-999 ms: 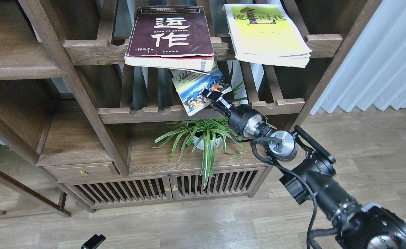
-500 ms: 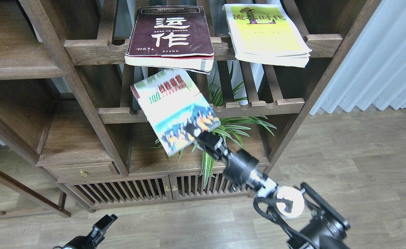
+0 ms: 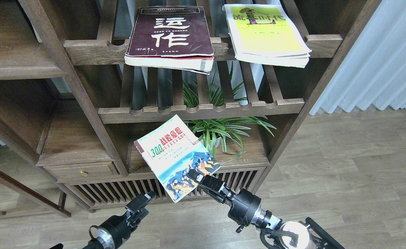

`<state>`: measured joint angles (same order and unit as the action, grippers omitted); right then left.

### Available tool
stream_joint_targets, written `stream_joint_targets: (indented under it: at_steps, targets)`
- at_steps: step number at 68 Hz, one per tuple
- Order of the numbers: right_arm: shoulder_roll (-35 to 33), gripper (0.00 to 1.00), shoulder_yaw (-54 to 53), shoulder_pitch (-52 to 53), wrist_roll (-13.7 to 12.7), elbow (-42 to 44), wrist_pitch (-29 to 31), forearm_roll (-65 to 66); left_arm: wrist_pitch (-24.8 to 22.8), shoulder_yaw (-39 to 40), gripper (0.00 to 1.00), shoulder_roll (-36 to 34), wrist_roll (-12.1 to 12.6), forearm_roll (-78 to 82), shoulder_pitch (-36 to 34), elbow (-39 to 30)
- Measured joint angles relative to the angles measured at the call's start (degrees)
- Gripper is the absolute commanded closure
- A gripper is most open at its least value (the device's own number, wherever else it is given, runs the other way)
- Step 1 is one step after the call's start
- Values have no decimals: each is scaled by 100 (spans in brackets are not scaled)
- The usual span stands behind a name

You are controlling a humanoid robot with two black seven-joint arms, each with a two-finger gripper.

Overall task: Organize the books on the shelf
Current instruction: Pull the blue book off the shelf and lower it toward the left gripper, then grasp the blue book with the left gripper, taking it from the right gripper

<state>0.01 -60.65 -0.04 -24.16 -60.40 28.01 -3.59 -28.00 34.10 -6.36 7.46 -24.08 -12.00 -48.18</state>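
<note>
The right gripper (image 3: 196, 177) is clamping the "300" book (image 3: 175, 157) by the middle of its lower edge, holding it in the air in front of the plant (image 3: 220, 133), its long axis running up-left. The left gripper (image 3: 141, 204) is waiting just below-left; whether its fingers are parted, I cannot tell.

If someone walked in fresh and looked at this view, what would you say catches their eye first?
Most striking is the "300" book, held in mid-air by the middle of its lower edge in the right gripper, in front of the cabinet's low slatted doors. Above it, the maroon book and the lime-yellow book lie flat side by side on the top slatted rack. The left gripper rises from the bottom edge, holding nothing.
</note>
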Motion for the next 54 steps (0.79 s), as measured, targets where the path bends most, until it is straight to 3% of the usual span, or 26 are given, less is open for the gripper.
stream_joint_targets:
  at_steps: [30,54]
  targets:
    - [-1,97,45,151,-18,501,0,-1,0,281,0,-93,-37,-10,427,-964]
    - [-1,97,181,144,-27,462,0,-18,0,535,0,369,-39,-3,181,-741]
